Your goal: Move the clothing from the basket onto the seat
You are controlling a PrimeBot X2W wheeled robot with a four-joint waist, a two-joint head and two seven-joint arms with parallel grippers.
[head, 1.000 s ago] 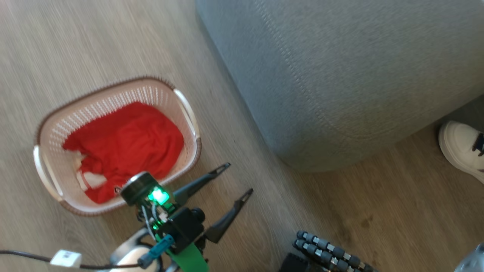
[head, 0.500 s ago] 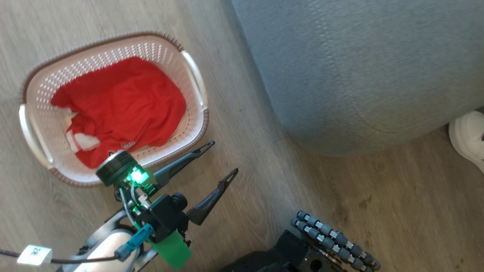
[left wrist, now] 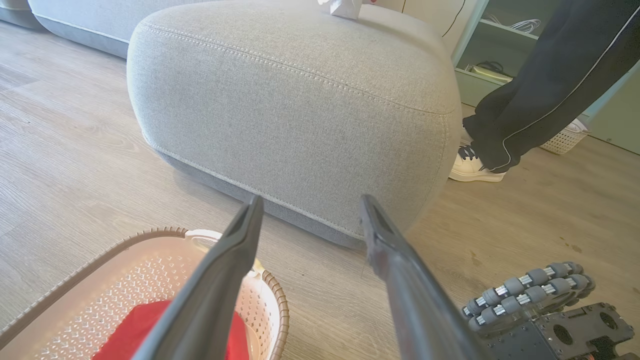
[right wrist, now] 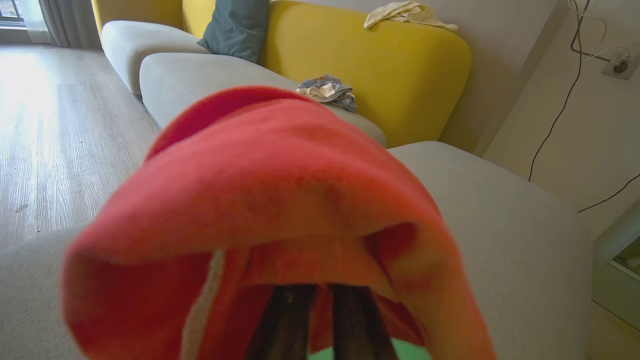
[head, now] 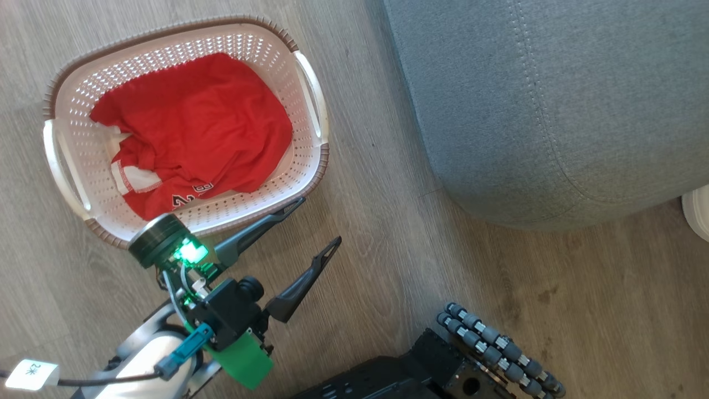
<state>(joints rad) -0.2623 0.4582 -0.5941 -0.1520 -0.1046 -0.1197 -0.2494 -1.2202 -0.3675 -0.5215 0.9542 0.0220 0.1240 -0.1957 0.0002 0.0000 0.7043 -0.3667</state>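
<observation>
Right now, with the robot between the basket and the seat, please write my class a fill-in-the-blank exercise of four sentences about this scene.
1. The basket stands on the wooden ____.
2. The left gripper has its jaws ____, with nothing between them.
3. The clothing draped over the right gripper is ____ in colour.
4. Beside the grey seat stands a person's white ____.

Missing words: floor; open; red; shoe.

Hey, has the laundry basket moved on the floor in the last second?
No. The basket keeps the same gap to the seat beside it; it was the head camera that shifted.
</observation>
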